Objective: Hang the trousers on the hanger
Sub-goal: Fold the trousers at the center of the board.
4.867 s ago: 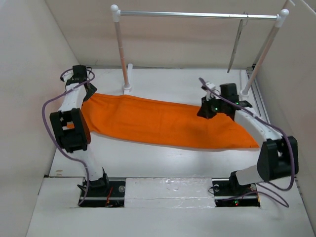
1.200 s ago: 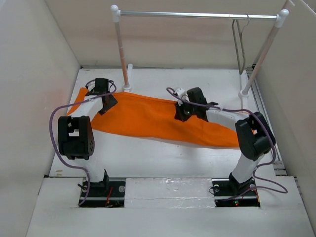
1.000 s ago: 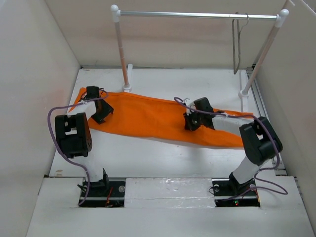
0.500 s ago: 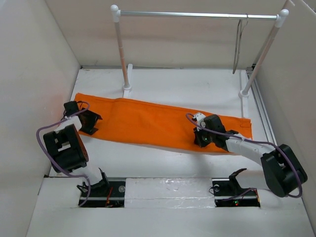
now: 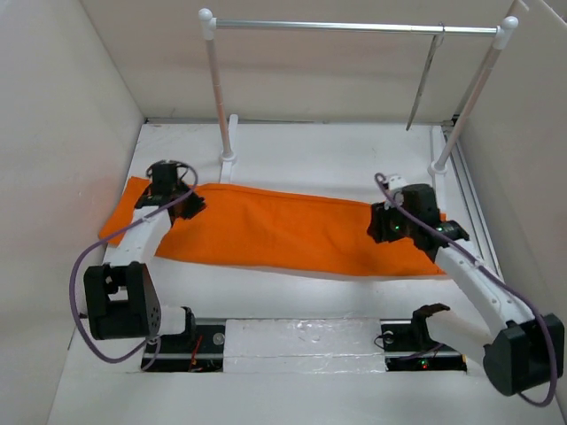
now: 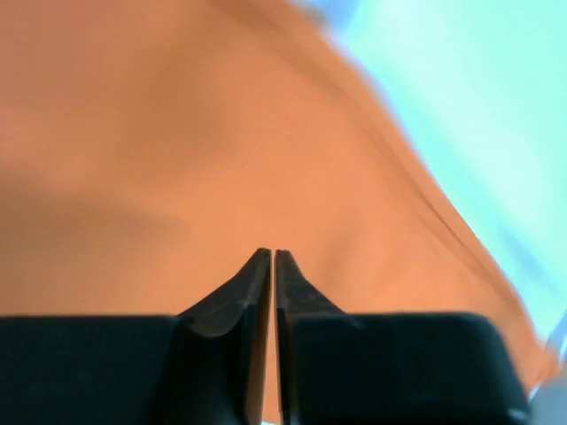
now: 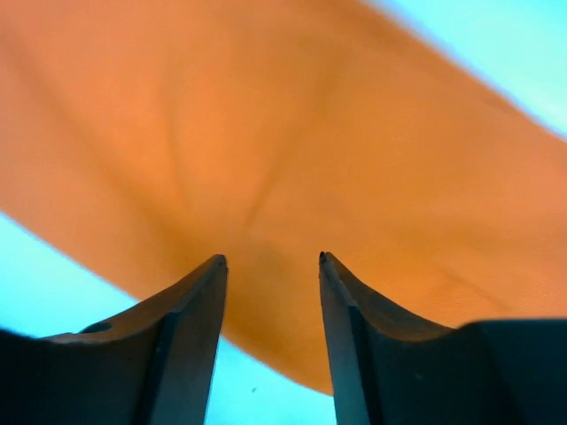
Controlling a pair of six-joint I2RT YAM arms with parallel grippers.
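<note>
The orange trousers [image 5: 283, 230] lie flat in a long strip across the white table, left to right. My left gripper [image 5: 182, 197] hovers over their left part. In the left wrist view its jaws [image 6: 272, 257] are pressed nearly together over the orange cloth [image 6: 177, 133], with only a thin orange slit between them. My right gripper [image 5: 390, 228] hovers over the trousers' right part. Its jaws [image 7: 272, 261] stand apart with nothing between them, over the cloth [image 7: 310, 133] near its front edge. The thin hanger [image 5: 423, 80] hangs edge-on from the rail's right end.
A silver rail [image 5: 354, 27] on two white posts [image 5: 217, 97] [image 5: 465, 97] spans the back of the table. White walls close in left, right and behind. Both arm bases sit at the near edge [image 5: 301, 341].
My left gripper moved in over the trousers' left part and its jaws closed. My right gripper moved right and toward the near edge, and its jaws opened. The trousers shifted a little on the table.
</note>
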